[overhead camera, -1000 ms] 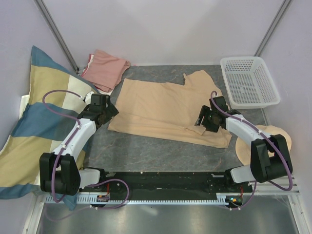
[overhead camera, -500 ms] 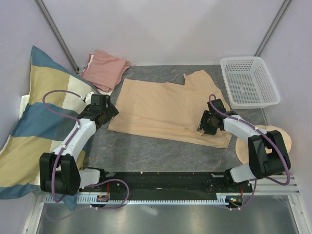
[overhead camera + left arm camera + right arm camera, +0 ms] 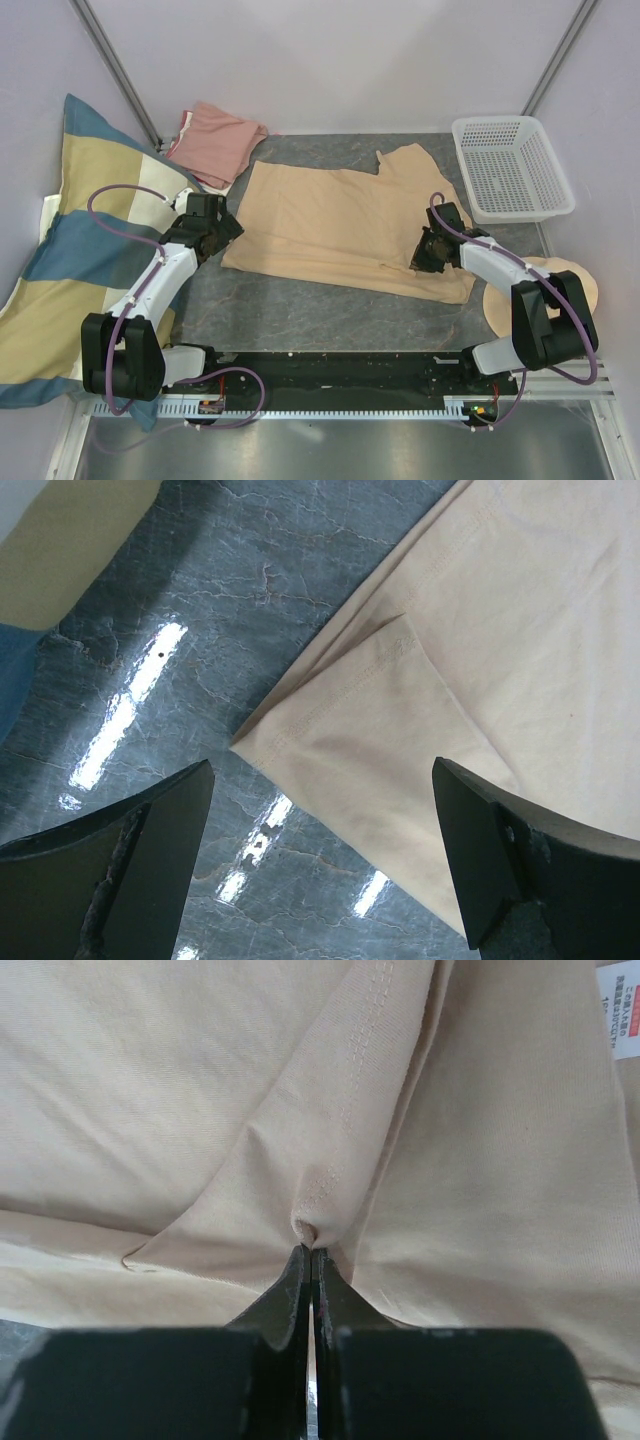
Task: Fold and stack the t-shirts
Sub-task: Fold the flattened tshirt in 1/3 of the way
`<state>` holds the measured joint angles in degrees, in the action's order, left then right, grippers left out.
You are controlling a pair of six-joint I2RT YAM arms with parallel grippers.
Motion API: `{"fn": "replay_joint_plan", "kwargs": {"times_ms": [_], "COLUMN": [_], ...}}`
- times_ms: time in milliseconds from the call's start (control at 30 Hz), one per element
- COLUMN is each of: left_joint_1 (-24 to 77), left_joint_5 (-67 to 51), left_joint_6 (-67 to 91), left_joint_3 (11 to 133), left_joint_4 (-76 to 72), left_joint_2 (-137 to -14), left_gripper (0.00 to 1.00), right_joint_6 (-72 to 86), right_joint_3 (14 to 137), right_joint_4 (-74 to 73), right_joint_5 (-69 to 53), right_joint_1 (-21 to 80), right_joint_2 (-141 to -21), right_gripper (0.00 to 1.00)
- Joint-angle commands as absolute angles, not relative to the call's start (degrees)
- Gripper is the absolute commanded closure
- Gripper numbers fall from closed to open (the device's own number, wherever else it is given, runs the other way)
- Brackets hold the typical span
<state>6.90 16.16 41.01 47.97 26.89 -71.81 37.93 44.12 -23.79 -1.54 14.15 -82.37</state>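
Note:
A tan t-shirt (image 3: pixel 330 225) lies spread over the middle of the grey table (image 3: pixel 290 310), partly folded. A salmon-pink t-shirt (image 3: pixel 215 140) lies folded at the back left. My right gripper (image 3: pixel 422 255) is shut on a pinch of the tan t-shirt (image 3: pixel 312 1230) near the shirt's front right part; a hem seam runs up from the pinch and a white label (image 3: pixel 618 1005) shows at the upper right. My left gripper (image 3: pixel 222 230) hangs open over the shirt's left corner (image 3: pixel 330 720), with both fingers (image 3: pixel 150 850) apart and nothing between them.
A striped blue, yellow and cream pillow (image 3: pixel 70 250) leans along the left edge. A white mesh basket (image 3: pixel 510 165) stands at the back right. A round beige domed thing (image 3: pixel 575 280) lies beside the right arm. Walls close in the back and sides.
My right gripper has closed, pinching tan cloth, and its arm has settled slightly lower toward the shirt. The left arm has not moved.

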Motion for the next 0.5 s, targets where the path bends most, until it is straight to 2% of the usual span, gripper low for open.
{"fn": "replay_joint_plan", "kwargs": {"times_ms": [0, 467], "left_joint_1": [7.12, 7.12], "left_joint_5": [16.17, 16.61], "left_joint_6": [39.29, 38.58], "left_joint_3": [47.81, 47.64], "left_joint_4": [25.58, 25.93], "left_joint_2": [-71.54, -70.49], "left_gripper": [0.02, 0.02], "right_joint_6": [38.41, 38.15], "right_joint_3": [45.96, 53.26], "right_joint_4": [-22.85, -18.37], "right_joint_5": [-2.81, -5.89], "right_joint_1": [14.76, 18.02], "right_joint_2": [-80.77, -90.35], "right_gripper": [1.00, 1.00]}}
